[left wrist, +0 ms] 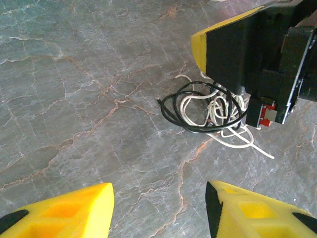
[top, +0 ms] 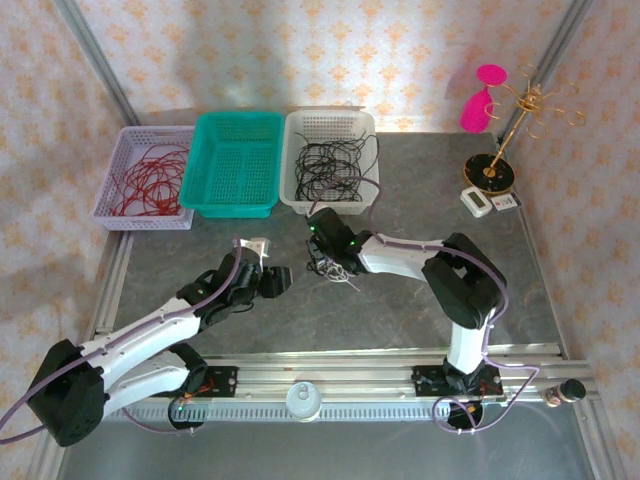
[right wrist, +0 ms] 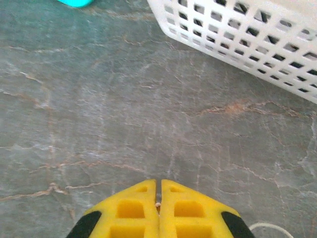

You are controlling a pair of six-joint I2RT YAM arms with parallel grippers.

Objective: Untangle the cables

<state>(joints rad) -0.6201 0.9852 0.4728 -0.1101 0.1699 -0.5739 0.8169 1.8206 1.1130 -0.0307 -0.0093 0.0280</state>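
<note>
Closest to the lens, in the left wrist view, the two yellow fingers of the left gripper stand apart at a middle width, with the bare stone-patterned table between them; they hold nothing. Ahead of them lies the clump of cables: a black loop wound around several white cords, with one white end running out toward the right. The black body of the right gripper hangs directly over the far part of this clump.

In its own wrist view the right gripper has its yellow fingers pressed together. A tiny pale spot sits in the seam between them. It may be a strand of cord, but it is too small to tell.

From above, the clump of cables lies near the middle of the table, just in front of the white basket. The right gripper is over its far side, and the left gripper is near it on the left, not touching.

Along the far edge three baskets stand side by side: a lilac basket with red cables at the left, a teal basket in the middle, and the white basket with black cables at the right. A gold jewellery stand is near the far right corner.
</note>
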